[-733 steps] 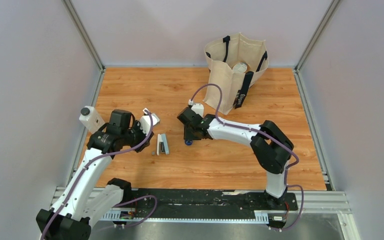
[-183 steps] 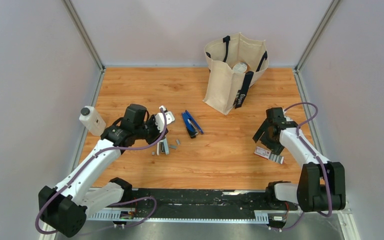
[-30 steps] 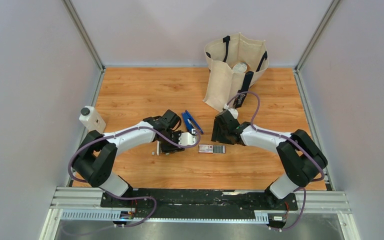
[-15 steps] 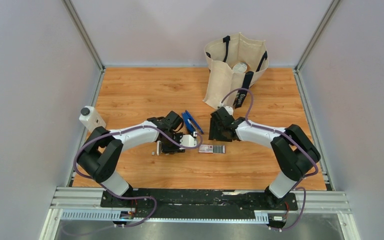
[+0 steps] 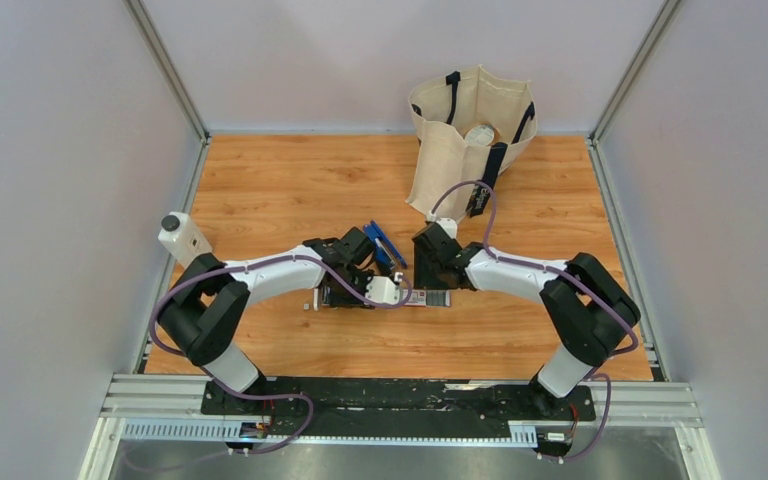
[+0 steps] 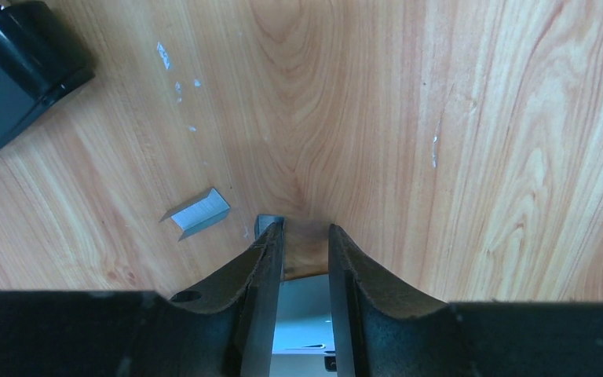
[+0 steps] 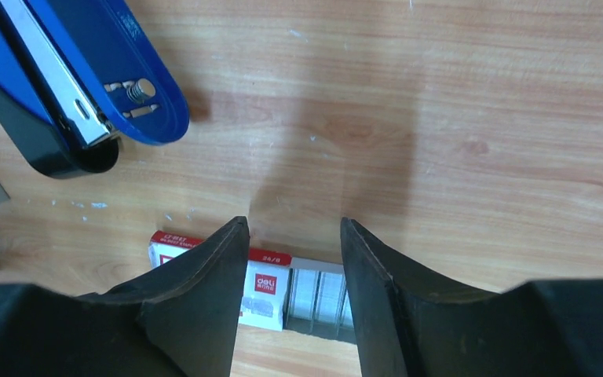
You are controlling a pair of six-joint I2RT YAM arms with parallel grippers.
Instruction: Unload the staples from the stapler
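The dark-blue stapler (image 5: 384, 244) lies flipped open on the wooden table between my two arms; its blue arm, metal channel and black base (image 7: 126, 86) fill the right wrist view's upper left. A black rounded end (image 6: 16, 63) shows in the left wrist view's corner. My left gripper (image 6: 305, 229) is low at the table, jaws narrow, straddling a pale grey-silver object (image 6: 305, 314), with the fingers hiding its sides. A loose strip of staples (image 6: 198, 212) lies beside it. My right gripper (image 7: 294, 224) hangs open over a red-and-white staple box (image 7: 271, 287), holding nothing.
A cream tote bag (image 5: 470, 140) stands at the back right. A white bottle with a black cap (image 5: 182, 238) sits at the table's left edge. The staple box (image 5: 426, 298) lies just right of the left gripper (image 5: 340, 292). Grey walls enclose the table.
The right gripper has moved left, closer to the stapler and over the staple box. The left gripper's jaws have narrowed. The left wrist has shifted slightly toward me over the grey object.
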